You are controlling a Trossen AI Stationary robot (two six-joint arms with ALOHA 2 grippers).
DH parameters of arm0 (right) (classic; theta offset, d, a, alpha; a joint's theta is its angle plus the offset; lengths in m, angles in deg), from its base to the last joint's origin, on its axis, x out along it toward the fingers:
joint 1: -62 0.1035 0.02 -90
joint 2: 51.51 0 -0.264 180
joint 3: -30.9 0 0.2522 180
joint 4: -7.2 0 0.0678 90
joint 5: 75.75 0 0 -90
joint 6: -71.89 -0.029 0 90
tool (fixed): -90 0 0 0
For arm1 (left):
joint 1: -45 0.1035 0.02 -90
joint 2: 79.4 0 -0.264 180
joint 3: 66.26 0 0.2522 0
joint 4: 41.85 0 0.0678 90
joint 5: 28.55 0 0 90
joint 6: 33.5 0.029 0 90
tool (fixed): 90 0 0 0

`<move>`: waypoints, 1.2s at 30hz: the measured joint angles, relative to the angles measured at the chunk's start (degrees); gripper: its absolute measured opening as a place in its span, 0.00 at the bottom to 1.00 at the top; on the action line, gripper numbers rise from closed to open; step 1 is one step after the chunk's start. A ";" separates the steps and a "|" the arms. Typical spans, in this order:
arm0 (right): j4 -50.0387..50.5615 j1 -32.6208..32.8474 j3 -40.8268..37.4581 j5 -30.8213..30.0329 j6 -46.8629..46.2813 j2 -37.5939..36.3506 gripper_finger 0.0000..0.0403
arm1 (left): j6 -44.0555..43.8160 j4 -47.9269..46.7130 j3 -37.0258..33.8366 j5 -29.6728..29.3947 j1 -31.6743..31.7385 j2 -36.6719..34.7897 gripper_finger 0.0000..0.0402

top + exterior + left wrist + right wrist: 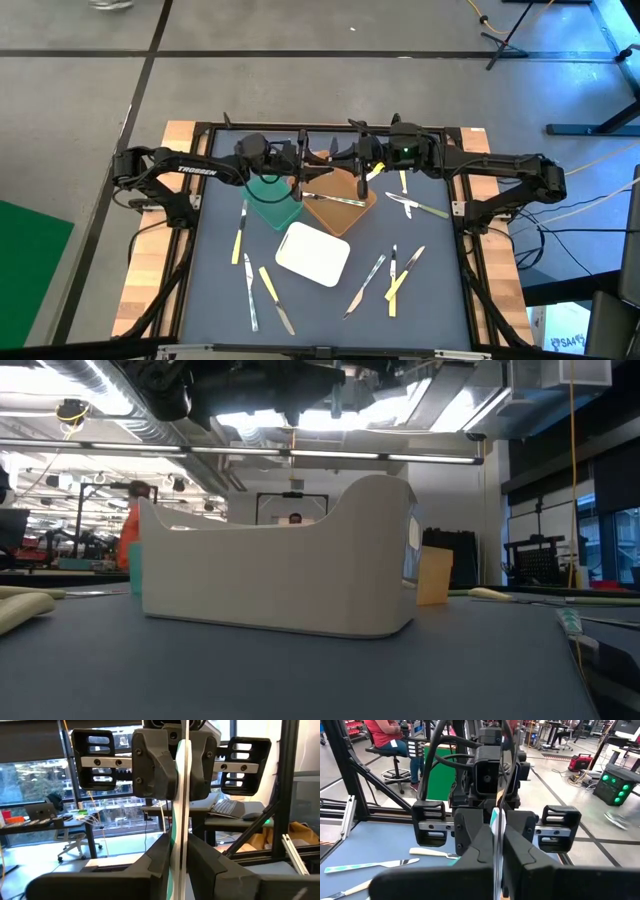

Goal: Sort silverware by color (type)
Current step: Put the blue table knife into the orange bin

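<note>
— Dark grey tabletop [215,290], three trays in the middle. Where are your arms?

— Both are raised at the far edge, facing each other above the flat green tray [272,200] and the flat brown tray [340,213]. The white tray [313,253] lies nearer the middle, on the near side of those two.

— What is your right tool [497,855] doing?

— It is clamped tight on a thin piece of silverware with a pale green handle [181,795], which stands upright in the air between my two tools.

— And the left tool [177,860]?

— It sits around the same piece from the opposite side, very narrow. Whether it grips the piece or only stands beside it, I cannot tell.

— The rest of the silverware?

— One metal-bladed knife [335,199] lies on the brown tray. Yellow-handled pieces [240,232] lie on the tabletop to the left of the white tray, and more pieces [390,275] are scattered to its right.
</note>
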 joint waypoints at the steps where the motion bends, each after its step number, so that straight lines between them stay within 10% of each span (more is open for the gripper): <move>1: 0.08 0.00 0.00 0.01 -0.09 0.00 0.01 | -0.35 -0.06 0.00 -0.04 0.00 0.00 0.14; 14: 3.97 0.00 0.00 -0.02 -2.19 0.00 0.00 | -1.41 -6.93 0.00 -0.72 0.02 0.00 0.34; 36: 18.97 -3.65 0.03 -8.03 -7.36 7.77 0.00 | -1.35 -34.64 -0.02 -2.38 0.02 0.00 0.35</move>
